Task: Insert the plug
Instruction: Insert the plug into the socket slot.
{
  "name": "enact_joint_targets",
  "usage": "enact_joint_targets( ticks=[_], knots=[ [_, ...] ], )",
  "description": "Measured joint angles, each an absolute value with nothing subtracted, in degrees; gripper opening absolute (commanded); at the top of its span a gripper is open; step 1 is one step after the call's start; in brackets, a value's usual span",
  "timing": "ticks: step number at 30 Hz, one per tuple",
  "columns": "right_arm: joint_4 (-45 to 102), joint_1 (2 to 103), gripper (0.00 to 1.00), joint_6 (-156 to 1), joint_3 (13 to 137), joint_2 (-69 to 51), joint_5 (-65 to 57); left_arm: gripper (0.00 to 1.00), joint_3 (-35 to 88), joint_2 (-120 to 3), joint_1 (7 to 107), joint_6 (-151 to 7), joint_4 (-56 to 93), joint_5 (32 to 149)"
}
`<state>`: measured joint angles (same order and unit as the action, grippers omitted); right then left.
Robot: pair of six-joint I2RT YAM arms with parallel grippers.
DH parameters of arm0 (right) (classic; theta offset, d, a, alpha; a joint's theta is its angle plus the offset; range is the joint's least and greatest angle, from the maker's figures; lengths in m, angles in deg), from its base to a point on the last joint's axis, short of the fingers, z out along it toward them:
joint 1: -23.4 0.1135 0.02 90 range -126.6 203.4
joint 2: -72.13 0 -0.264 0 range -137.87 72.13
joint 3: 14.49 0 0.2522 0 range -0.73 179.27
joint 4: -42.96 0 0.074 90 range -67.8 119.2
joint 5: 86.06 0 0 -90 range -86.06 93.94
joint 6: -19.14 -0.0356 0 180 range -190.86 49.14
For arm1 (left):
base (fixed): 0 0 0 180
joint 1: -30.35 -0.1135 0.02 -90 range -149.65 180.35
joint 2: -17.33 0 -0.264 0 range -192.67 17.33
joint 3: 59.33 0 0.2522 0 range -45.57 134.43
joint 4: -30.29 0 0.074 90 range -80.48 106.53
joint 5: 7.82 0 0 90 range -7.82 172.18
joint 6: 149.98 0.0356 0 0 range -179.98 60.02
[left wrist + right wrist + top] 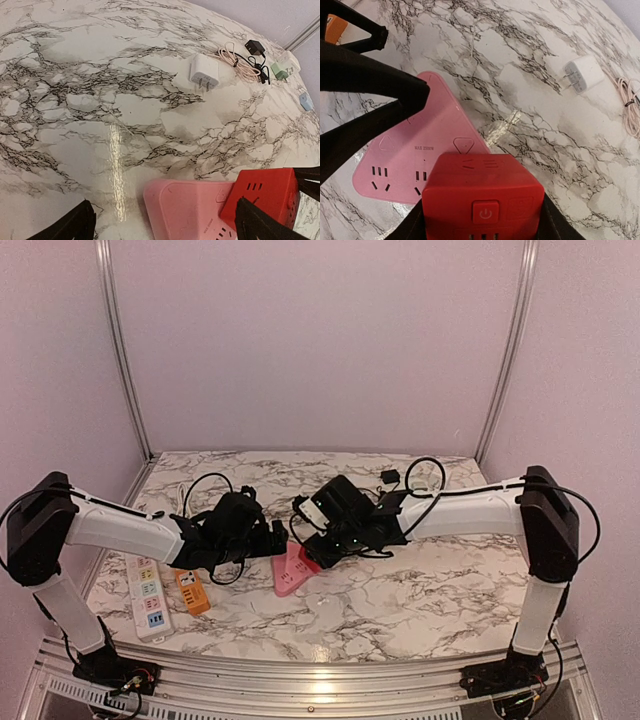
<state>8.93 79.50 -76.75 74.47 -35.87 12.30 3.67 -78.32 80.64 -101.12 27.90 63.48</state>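
Inward stretches the right arm (470, 512), jaws clasping the red plug (482, 192).

A marble-patterned table (420, 590) carries a pink triangular strip (292, 570) just toward 7 o'clock of its middle. At 8 o'clock, by the left edge, lies a white strip (148, 598), with an orange one (192, 592) just beside it at its 3 o'clock. Toward 12 o'clock lie a white charger (204, 71), a coiled pink cable (235, 60), a black adapter (255, 47) and a green adapter (280, 70).
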Motion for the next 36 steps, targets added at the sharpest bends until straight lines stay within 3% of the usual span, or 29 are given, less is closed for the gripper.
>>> enact_joint_targets(
  ticks=[36],
  knots=[
    [1.0,79.2,0.05,-68.3,84.8,-43.2,9.4,0.99,2.7,-79.5,80.0,-101.3,28.2,63.6]
  ],
)
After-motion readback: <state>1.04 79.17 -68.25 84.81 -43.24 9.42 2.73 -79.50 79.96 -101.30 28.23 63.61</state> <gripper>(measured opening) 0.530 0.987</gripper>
